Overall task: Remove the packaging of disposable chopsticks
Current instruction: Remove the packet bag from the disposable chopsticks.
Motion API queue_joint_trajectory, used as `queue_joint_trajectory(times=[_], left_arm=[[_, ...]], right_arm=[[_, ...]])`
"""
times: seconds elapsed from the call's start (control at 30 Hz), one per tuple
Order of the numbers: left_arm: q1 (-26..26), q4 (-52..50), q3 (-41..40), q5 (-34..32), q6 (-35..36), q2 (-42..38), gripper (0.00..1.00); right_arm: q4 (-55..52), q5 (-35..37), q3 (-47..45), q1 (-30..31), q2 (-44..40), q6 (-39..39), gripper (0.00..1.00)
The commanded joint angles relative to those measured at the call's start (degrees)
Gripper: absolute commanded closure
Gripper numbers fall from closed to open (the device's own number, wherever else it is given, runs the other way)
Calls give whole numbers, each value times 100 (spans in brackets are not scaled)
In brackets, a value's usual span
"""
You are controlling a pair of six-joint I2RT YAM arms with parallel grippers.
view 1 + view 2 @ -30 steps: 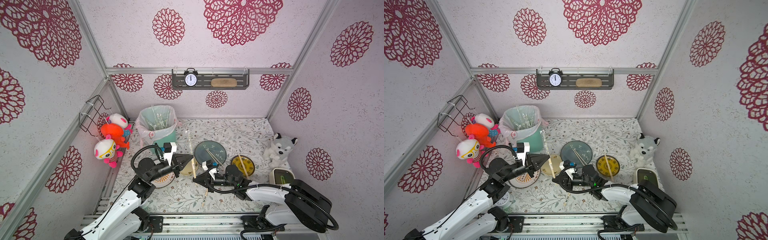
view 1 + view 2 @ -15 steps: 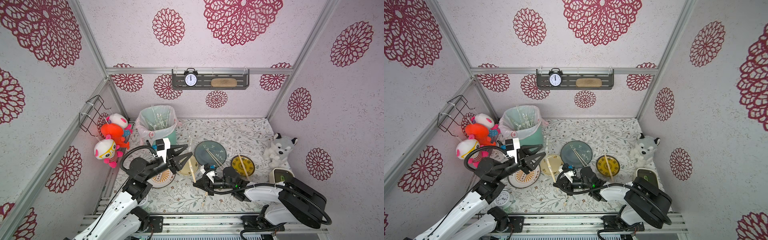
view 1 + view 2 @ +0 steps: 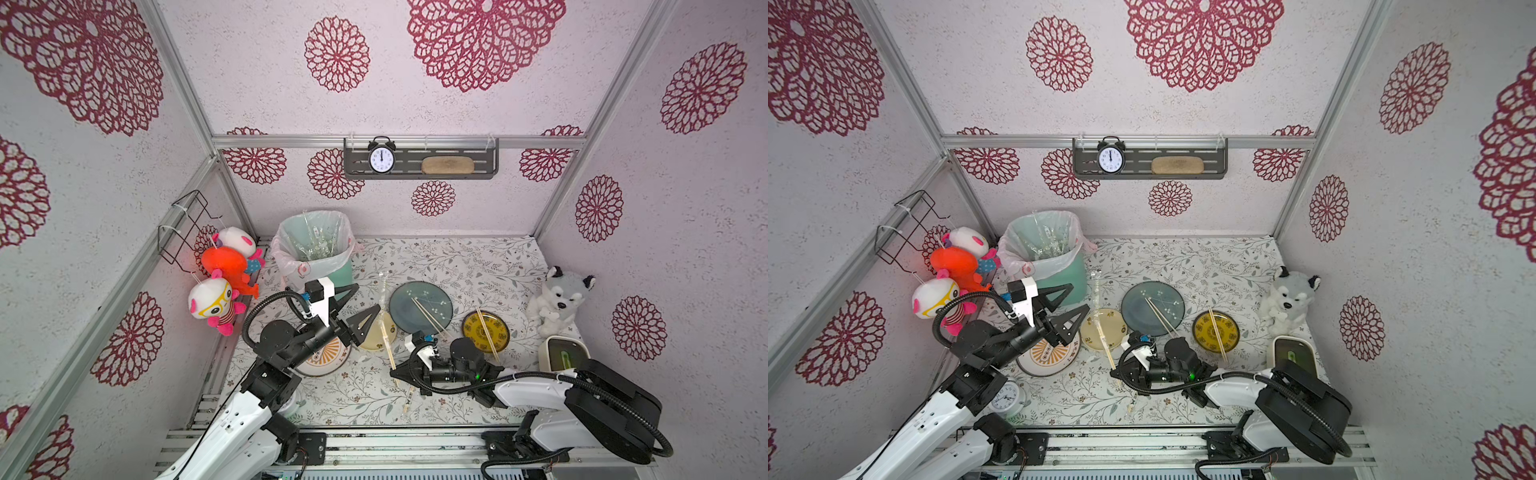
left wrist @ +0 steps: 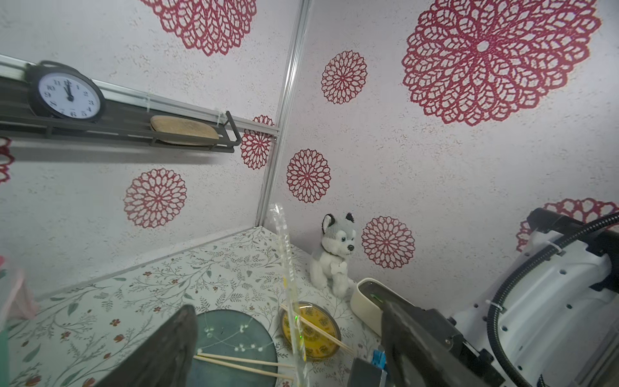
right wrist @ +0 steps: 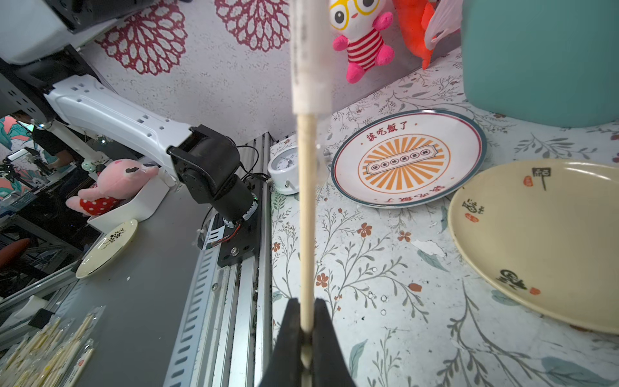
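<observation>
note right gripper [image 5: 304,306] clamped on bare end of chopsticks [image 5: 306,217], left gripper [image 3: 368,296] spread wide, empty; pinch half-off sleeve [image 4: 284,254] high, pull straight along sticks, hold clamp firm.

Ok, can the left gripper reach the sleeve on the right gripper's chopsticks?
Likely yes. The left gripper is open, and its wrist view shows the sleeve standing between its jaws, nothing in front. The right gripper clamps the chopsticks lower down, clear of it.

Pale walls [image 3: 519,199] with crimson rosettes, floral-print floor [image 3: 478,266]
</observation>
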Motion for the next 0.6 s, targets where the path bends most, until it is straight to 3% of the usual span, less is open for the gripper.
queue_joint_trajectory(times=[0.0,0.1,0.13,0.23,0.27,0.57], left_arm=[[45,368,118,505,-188,590,17],[54,427,278,594,-150,946,27],[55,375,342,624,-143,1027,36],[65,496,360,504,-226,1069,78],[72,516,358,425,-226,1023,86],[202,-32,803,292,-82,613,89]], right_arm=[[2,2,133,50,-66,-126,100],[3,-7,174,49,0,-115,100],[-6,-8,186,51,9,-114,100],[-54,17,193,58,12,-133,100],[-67,28,182,58,26,-137,100],[247,-50,163,67,517,31,100]])
